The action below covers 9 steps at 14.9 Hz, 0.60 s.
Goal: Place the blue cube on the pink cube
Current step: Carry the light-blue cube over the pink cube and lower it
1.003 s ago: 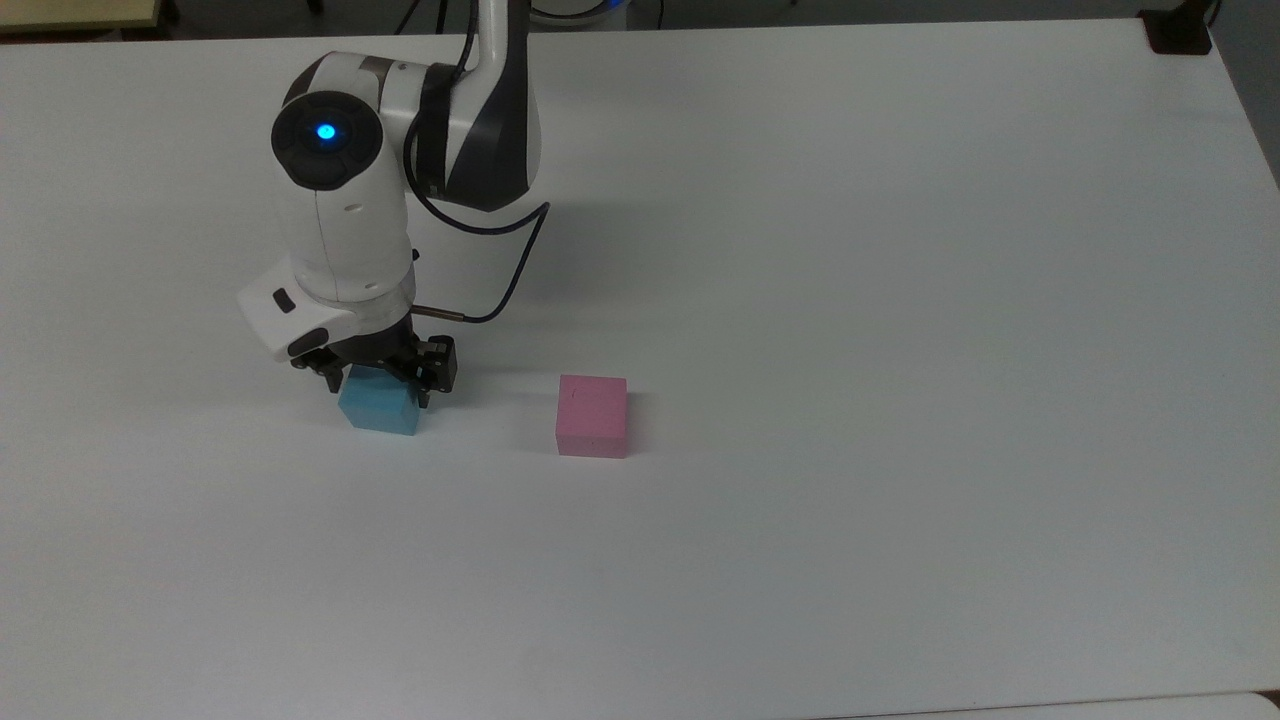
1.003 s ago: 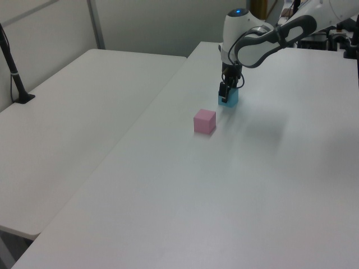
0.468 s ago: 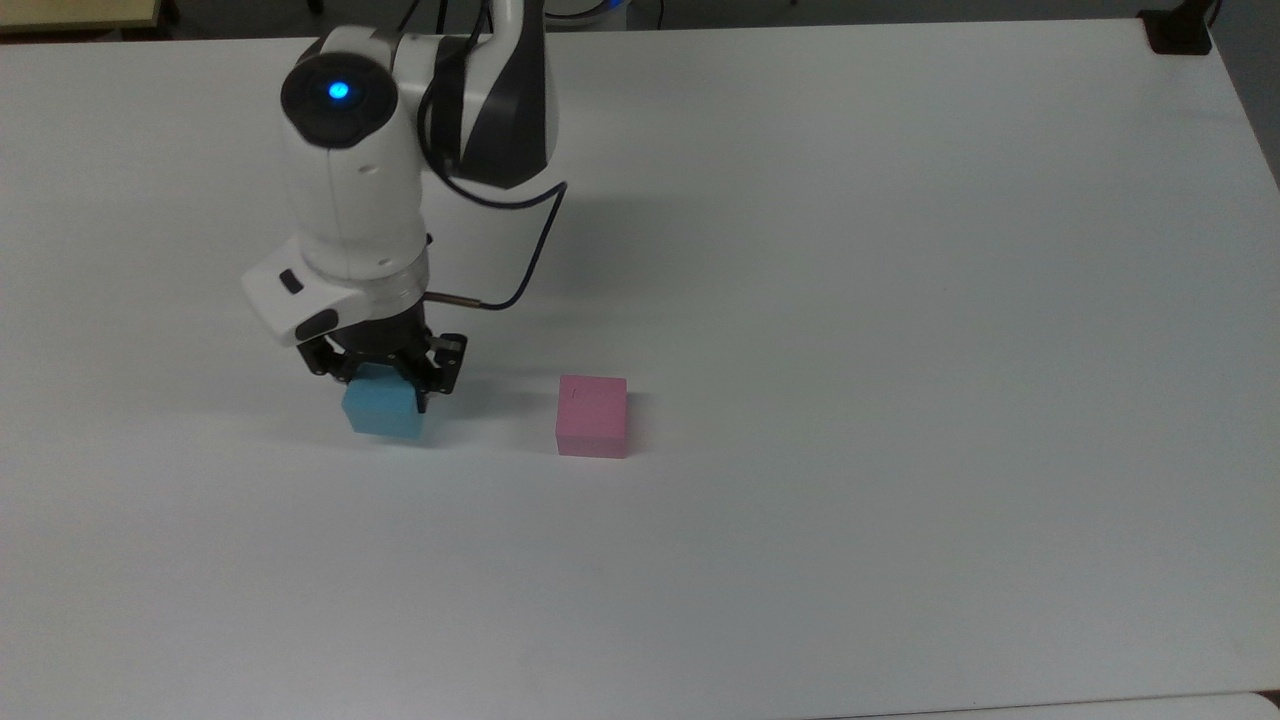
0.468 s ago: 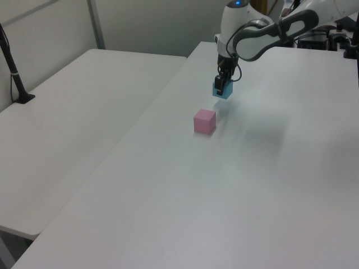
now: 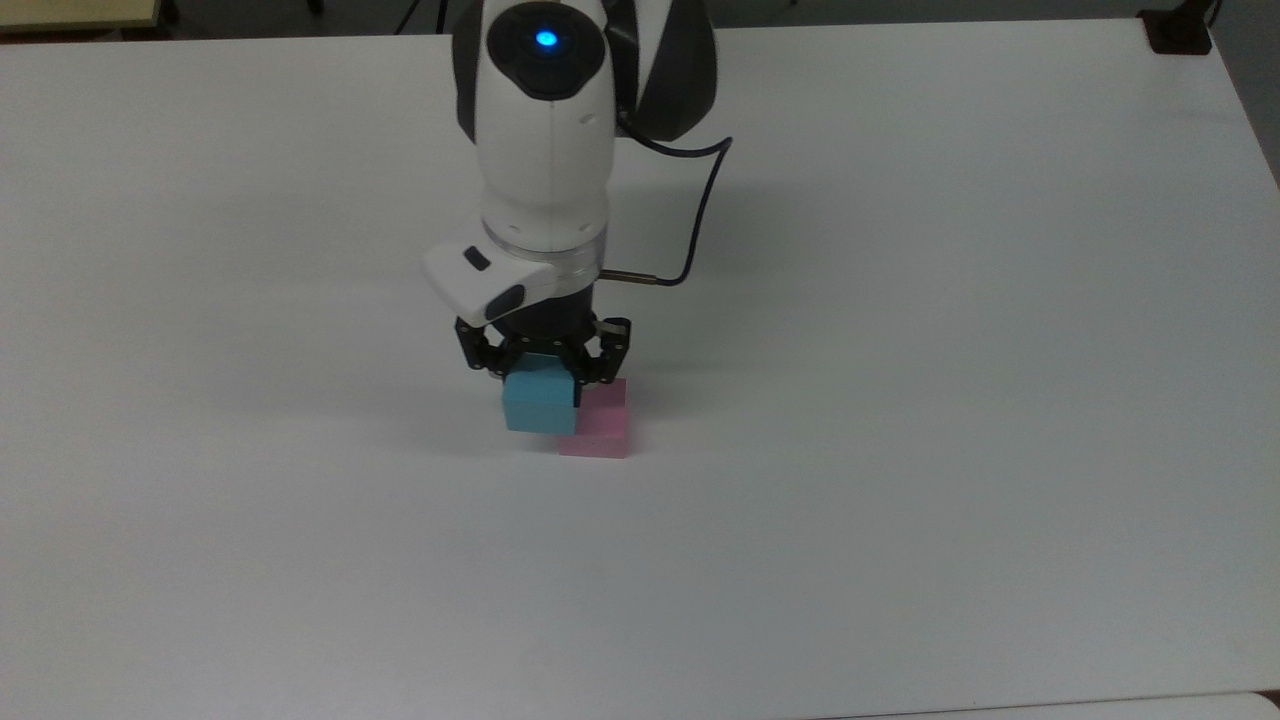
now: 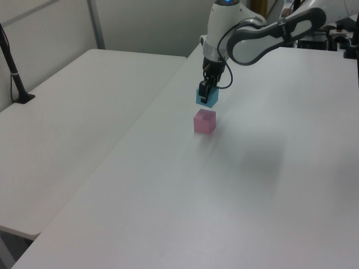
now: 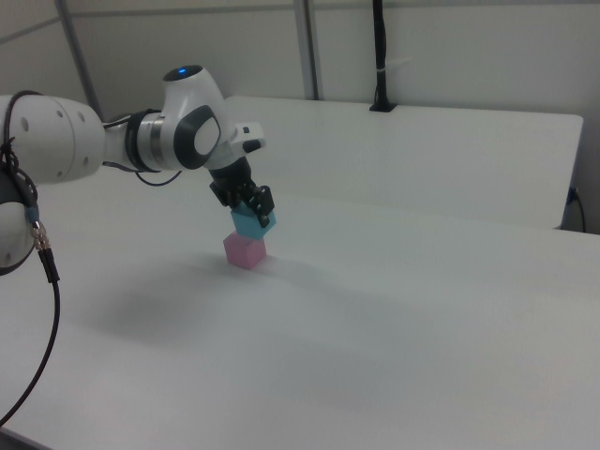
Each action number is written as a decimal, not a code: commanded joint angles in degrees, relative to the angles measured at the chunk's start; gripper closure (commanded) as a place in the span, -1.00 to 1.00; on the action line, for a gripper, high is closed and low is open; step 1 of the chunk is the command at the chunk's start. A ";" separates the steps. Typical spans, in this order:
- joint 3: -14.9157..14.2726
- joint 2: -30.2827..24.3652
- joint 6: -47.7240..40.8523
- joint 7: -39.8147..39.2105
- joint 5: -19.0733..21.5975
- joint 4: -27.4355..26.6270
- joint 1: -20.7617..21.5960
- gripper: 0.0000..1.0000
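My gripper (image 5: 541, 372) (image 6: 205, 92) (image 7: 248, 208) is shut on the blue cube (image 5: 539, 404) (image 6: 206, 97) (image 7: 253, 223) and holds it in the air. The pink cube (image 5: 602, 427) (image 6: 205, 121) (image 7: 246, 251) rests on the white table (image 5: 900, 400). In the left view the blue cube hangs a little above the pink one with a gap between them. In the top view the blue cube covers the pink cube's left part. The right view has the blue cube just over the pink cube's top.
A black cable (image 5: 690, 220) loops from the wrist toward the top view's right. A second white table (image 6: 78, 101) adjoins on the left view's left, with a black post (image 6: 14, 70) clamped on it. A dark block (image 5: 1178, 30) sits at the top view's far right corner.
The gripper has lifted the blue cube off the table and carried it toward the top view's right, from well left of the pink cube to over it.
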 commanded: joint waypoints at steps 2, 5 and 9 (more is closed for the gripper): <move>-0.79 -0.15 -1.30 3.63 0.13 -0.19 3.18 -0.28; -0.79 0.38 -1.30 3.89 -0.40 -0.81 3.53 -1.00; -0.87 -0.14 -2.43 3.98 -0.23 -0.63 3.80 -1.00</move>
